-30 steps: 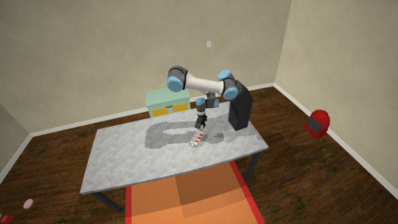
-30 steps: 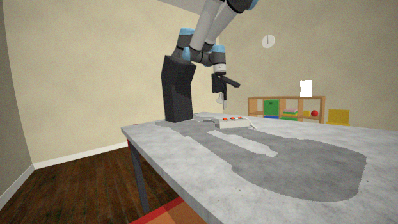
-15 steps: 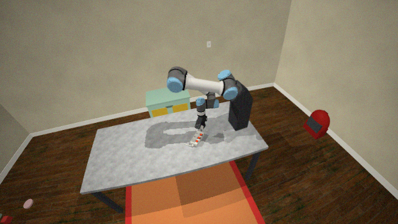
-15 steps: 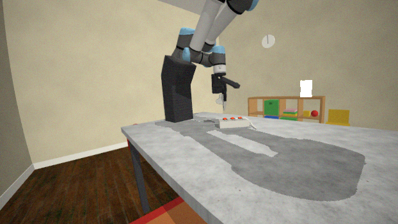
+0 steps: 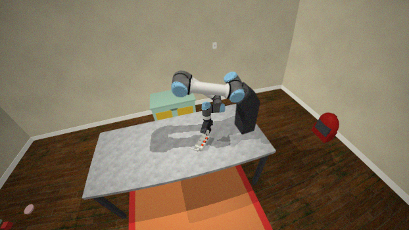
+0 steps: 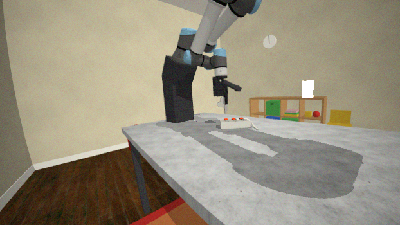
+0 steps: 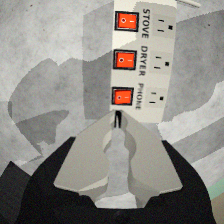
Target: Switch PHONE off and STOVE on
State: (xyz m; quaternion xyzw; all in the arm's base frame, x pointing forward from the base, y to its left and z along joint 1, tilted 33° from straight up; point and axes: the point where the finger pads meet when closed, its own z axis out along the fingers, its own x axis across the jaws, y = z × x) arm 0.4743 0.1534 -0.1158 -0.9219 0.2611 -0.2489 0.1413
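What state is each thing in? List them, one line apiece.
Power strip: flat on the table, switches facing up.
PHONE switch: red rocker, nearest the pincer; on or off cannot be told.
DRYER switch: red rocker; position cannot be told.
STOVE switch: red rocker, farthest away; position cannot be told.
Pincer: shut, holding nothing, raised above the strip's PHONE end.

One power strip (image 7: 142,60) is counted on the counter (image 5: 131,164), at centre frame. Three red rocker switches are borne on it: STOVE (image 7: 126,21), DRYER (image 7: 124,60) and PHONE (image 7: 122,96). Three outlets are counted beside them. One arm (image 5: 210,87) is recorded, upper centre.
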